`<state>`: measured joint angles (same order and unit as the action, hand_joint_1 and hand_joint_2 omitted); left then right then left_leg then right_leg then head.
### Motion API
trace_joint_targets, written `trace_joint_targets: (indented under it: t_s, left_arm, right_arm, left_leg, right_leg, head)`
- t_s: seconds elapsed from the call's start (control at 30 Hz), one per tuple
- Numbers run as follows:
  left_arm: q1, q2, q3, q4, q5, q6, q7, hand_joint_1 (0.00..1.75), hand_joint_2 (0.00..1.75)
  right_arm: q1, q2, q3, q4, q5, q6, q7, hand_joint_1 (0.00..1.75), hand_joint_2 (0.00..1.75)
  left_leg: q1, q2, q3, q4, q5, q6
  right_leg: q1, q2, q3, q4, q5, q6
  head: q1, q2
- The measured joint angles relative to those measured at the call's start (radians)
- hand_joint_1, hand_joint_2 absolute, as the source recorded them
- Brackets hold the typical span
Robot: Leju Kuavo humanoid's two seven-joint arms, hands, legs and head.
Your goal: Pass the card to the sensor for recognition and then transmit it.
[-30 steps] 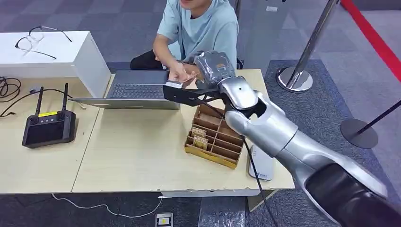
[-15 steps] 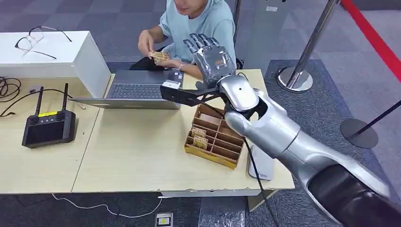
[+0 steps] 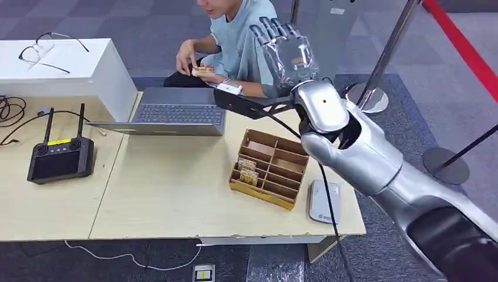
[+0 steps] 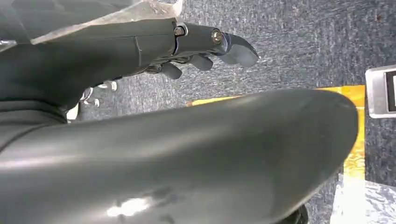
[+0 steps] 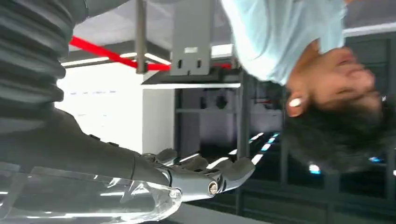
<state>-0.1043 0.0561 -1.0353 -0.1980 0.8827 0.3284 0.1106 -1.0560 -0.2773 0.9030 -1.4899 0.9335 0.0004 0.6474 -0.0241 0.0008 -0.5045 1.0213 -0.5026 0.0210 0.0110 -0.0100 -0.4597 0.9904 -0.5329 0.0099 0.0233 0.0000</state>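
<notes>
Beyond the worktop (image 3: 176, 194), the card (image 3: 202, 70) sits in the person's hands (image 3: 189, 59). Well apart, the right hand (image 3: 286, 50) is raised, fingers spread, holding nothing. Whether the left hand (image 4: 196, 46) is spread or curled, I cannot tell.

A wooden table (image 3: 164, 194) holds an open laptop (image 3: 170, 114), a black remote controller (image 3: 60, 155) and a compartmented cardboard organiser (image 3: 271, 167); glasses (image 3: 44, 50) rest on a white box (image 3: 76, 70).
</notes>
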Motion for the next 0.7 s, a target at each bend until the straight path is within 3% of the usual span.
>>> trace_joint_targets:
  t_s: [0.23,0.53,0.7]
  left_arm:
    - [0.003,-0.001,0.002,0.000,0.017,0.030,0.001,0.00,0.00]
    - [0.005,-0.008,0.003,0.000,0.038,-0.011,0.014,0.00,0.00]
    - [0.005,-0.017,0.003,0.000,0.038,0.029,0.013,0.00,0.00]
  right_arm:
    - [0.039,-0.134,-0.058,-0.136,-0.030,0.022,0.046,0.00,1.75]
    - [0.144,-0.277,-0.183,-0.284,-0.043,0.042,0.050,0.00,1.75]
    - [0.229,-0.347,-0.271,-0.359,-0.042,0.081,0.050,0.00,1.75]
  left_leg:
    - [0.000,0.000,0.000,0.000,0.000,0.000]
    - [0.000,0.000,0.000,0.000,0.000,0.000]
    - [0.000,-0.001,0.000,0.000,0.000,0.000]
  right_leg:
    - [0.000,0.000,0.000,0.000,0.000,0.000]
    - [0.000,0.000,0.000,0.000,0.000,0.000]
    - [0.000,0.000,0.000,-0.001,0.000,0.000]
  head:
    - [0.000,0.000]
    - [0.000,0.000]
    - [0.000,0.000]
